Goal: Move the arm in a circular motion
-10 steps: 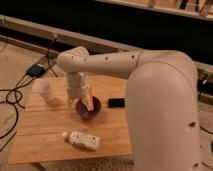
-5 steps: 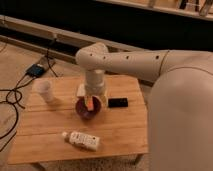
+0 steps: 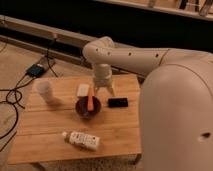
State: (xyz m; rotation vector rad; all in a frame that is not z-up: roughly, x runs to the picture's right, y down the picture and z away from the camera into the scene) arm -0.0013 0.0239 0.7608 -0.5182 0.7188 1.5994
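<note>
Gripper (image 3: 102,93) at the far middle of the wooden table (image 3: 50,125), pointing straight down, its two fingers (image 3: 110,92) spread apart and pinching nothing. Well above the tabletop, between a flat white block (image 3: 83,90) on the left and a flat black object (image 3: 118,102) on the right, apart from both. Just nearer than it, a dark bowl (image 3: 86,111) with an orange item (image 3: 90,102) leaning upright inside. Left finger higher than the top of the orange item, not touching it.

Glossy cream-white arm (image 3: 135,57) filling the right side. A huge rounded segment in the near right corner, then a thick tube with small dark holes running leftward over the table's far right edge to a rounded elbow. From there a short wrist section dropping down to the gripper.

On the left of the table, a white cup (image 3: 44,91), upright, well apart from the gripper. Along the near edge, a white bottle (image 3: 81,140) lying on its side, narrow end to the left. On the floor at far left, dark cables (image 3: 10,97) and a small bluish box (image 3: 36,70).
</note>
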